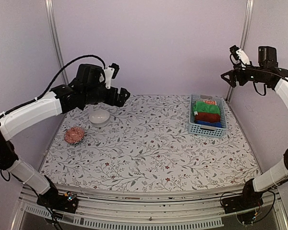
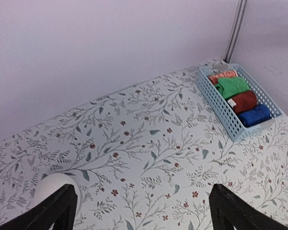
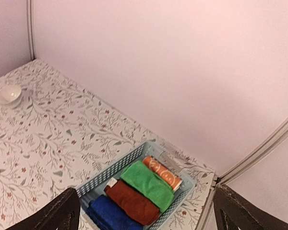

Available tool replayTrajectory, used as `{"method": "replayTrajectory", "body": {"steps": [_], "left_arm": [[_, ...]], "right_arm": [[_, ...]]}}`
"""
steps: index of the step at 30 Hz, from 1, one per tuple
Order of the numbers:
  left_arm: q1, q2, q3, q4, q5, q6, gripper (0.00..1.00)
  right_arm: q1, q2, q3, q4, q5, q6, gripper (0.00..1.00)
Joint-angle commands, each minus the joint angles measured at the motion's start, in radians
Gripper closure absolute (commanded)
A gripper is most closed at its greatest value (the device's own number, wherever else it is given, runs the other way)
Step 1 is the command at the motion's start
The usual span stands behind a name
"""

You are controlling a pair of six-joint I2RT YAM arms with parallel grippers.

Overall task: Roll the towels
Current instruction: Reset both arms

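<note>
The brick-red towel and blue towel lie rolled side by side inside the basket, beside a green cloth. The right gripper hangs high above the basket's right side, the left gripper well off to its left. Both have their fingers spread wide, empty.

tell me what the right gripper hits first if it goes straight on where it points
Probably the back wall, beyond the blue basket framed between the right gripper's open fingers; depth is unclear, so that is a guess.

Pale lilac walls, floral-clothed table
</note>
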Motion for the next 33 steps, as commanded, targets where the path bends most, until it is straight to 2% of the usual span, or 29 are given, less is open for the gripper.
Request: {"method": "replayTrajectory", "body": {"steps": [1,7,15,23,28,33], "left_arm": [[0.035,-0.027,0.038,0.077,-0.229,0.081,0.01],[0.039,-0.058,-0.104,0.251,-0.326,0.163,0.01],[0.057,-0.200,-0.366,0.501,-0.349,0.185,0.02],[0.060,-0.213,-0.303,0.399,-0.299,0.171,0.01],[0.059,-0.246,-0.318,0.398,-0.247,0.173,0.02],[0.050,-0.259,-0.333,0.391,-0.255,0.186,0.02]], "right_arm": [[0.003,-0.129,-0.119,0.273,0.143,0.277,0.01],[0.004,-0.313,-0.439,0.527,0.183,0.395,0.01],[-0.011,-0.363,-0.634,0.603,0.134,0.421,0.01],[-0.050,-0.364,-0.628,0.597,0.086,0.443,0.01],[-0.053,-0.349,-0.613,0.578,0.079,0.425,0.01],[-0.058,-0.335,-0.597,0.564,0.050,0.396,0.01]]}}
